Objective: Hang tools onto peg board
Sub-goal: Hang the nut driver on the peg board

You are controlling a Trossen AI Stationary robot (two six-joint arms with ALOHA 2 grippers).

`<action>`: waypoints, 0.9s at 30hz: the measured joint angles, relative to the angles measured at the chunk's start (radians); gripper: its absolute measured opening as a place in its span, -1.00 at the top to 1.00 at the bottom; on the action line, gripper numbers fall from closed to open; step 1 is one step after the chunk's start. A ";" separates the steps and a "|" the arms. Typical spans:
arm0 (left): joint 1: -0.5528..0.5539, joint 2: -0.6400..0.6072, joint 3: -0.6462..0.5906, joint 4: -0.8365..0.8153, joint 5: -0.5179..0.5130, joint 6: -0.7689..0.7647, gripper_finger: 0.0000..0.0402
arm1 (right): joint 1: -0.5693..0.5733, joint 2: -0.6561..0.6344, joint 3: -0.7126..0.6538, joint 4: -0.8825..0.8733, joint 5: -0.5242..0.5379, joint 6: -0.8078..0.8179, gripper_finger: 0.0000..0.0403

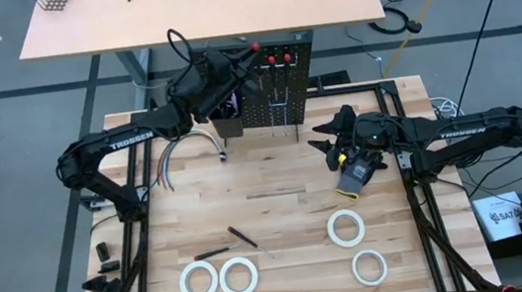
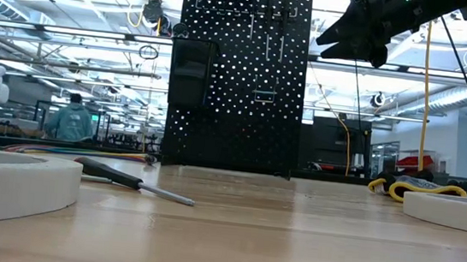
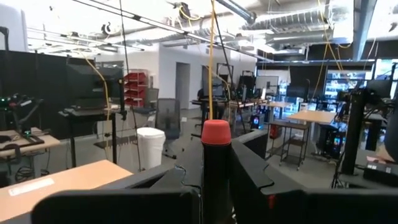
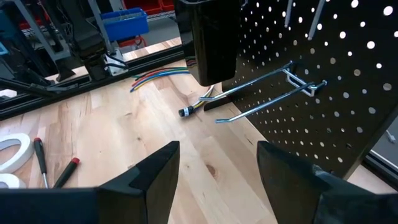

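The black peg board (image 1: 274, 89) stands upright at the table's far middle, with two red-capped screwdrivers (image 1: 280, 61) hanging on it. My left gripper (image 1: 248, 56) is at the board's top left, shut on a black-handled screwdriver with a red cap (image 3: 216, 132). To the right of the board, my right gripper (image 1: 331, 144) hovers open and holds nothing; its wrist view shows the board's hooks (image 4: 273, 84) and bin (image 4: 208, 37). Several white tape rolls (image 1: 239, 276) and two screwdrivers (image 1: 242, 236) lie flat on the near part of the table. My left gripper pinches the screwdriver's black handle (image 3: 216, 177) between its two fingers (image 3: 258, 165), just below the red cap. The fingers come nearly level from the table's left and lie across the handle. The screwdriver stands upright, cap up, clear of the table, beside the board's top edge.
A black-and-yellow flat object (image 1: 350, 180) lies under my right gripper. A multicoloured cable bundle (image 1: 182, 151) curves on the table left of the board. More tape rolls lie at the near right (image 1: 347, 226). A second wooden table (image 1: 204, 3) stands behind the board.
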 joint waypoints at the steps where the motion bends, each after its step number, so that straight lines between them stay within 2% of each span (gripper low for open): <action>1: 0.000 0.000 0.000 -0.001 0.000 0.001 0.81 | 0.000 0.000 0.000 0.000 0.000 0.000 -0.03; 6: -0.001 0.000 0.000 -0.002 0.000 0.085 0.81 | 0.000 0.000 0.000 0.000 0.000 0.010 -0.03; 11: -0.001 0.000 0.000 -0.008 0.000 0.126 0.53 | 0.000 0.000 0.000 -0.001 0.000 0.011 -0.03; 14: -0.001 0.000 0.000 -0.010 -0.001 0.128 0.44 | 0.000 0.000 0.000 -0.001 0.000 0.011 -0.03; 22: -0.001 -0.007 0.000 -0.015 -0.008 0.129 0.41 | 0.000 0.000 0.000 -0.001 -0.002 0.011 -0.03; 27: -0.001 -0.073 0.000 -0.014 -0.011 0.129 0.40 | 0.000 0.000 0.000 -0.003 -0.005 0.036 -0.03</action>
